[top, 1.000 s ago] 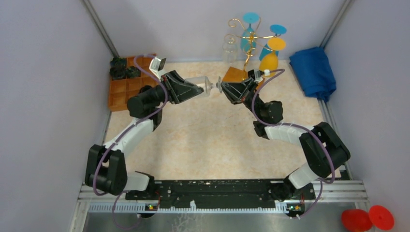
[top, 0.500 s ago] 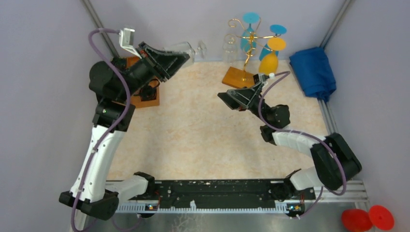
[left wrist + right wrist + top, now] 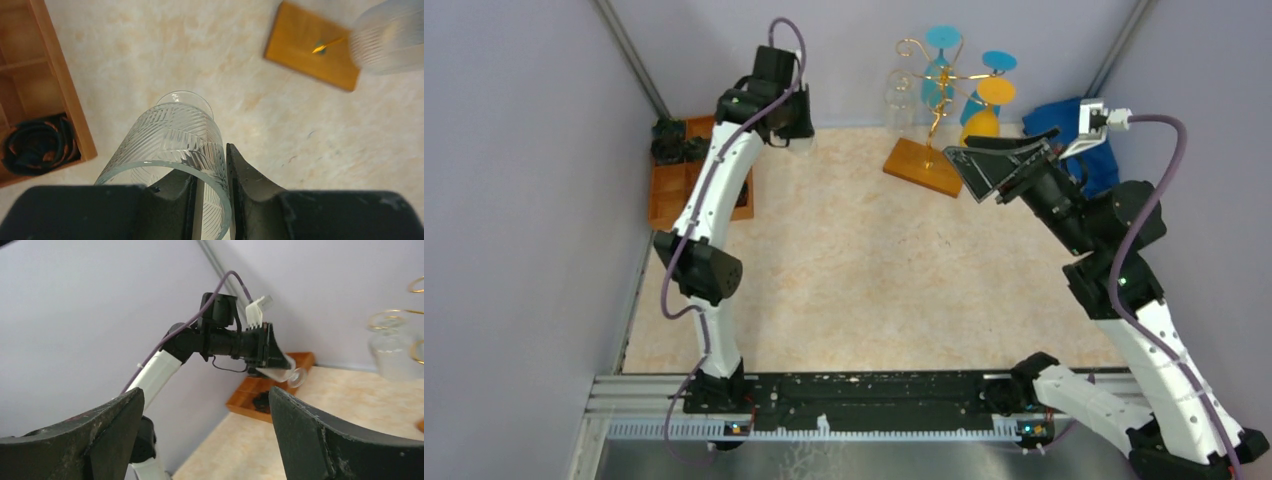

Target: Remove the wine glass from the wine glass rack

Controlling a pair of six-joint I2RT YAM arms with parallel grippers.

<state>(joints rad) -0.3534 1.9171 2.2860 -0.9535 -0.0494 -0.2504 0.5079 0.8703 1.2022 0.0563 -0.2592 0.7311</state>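
Near edge: both arm bases on the rail; two red discs [image 3: 1184, 452] lie outside the table [image 3: 854, 260], near right.

Right side, mid-depth: right gripper [image 3: 989, 160] raised above the table and pointing left. Fingers spread wide, nothing between them.

Far left: left arm stretched up and away. Left gripper [image 3: 212, 165] is pinched on the wall of the wine glass [image 3: 170, 135] at the rim, one finger inside the bowl and one outside. The glass is clear with a cut leaf pattern, foot pointing away from the gripper. It hangs in the air above the far left of the table, just beside the orange tray [image 3: 669, 190] and well apart from the rack.

Far centre: wine glass rack [image 3: 919, 165], gold wire on a wooden base. Blue glasses [image 3: 941, 60], an orange glass [image 3: 984, 125] and a clear glass [image 3: 901, 98] hang on it upside down.

Far right: blue cloth [image 3: 1049, 115], partly hidden behind the right arm.
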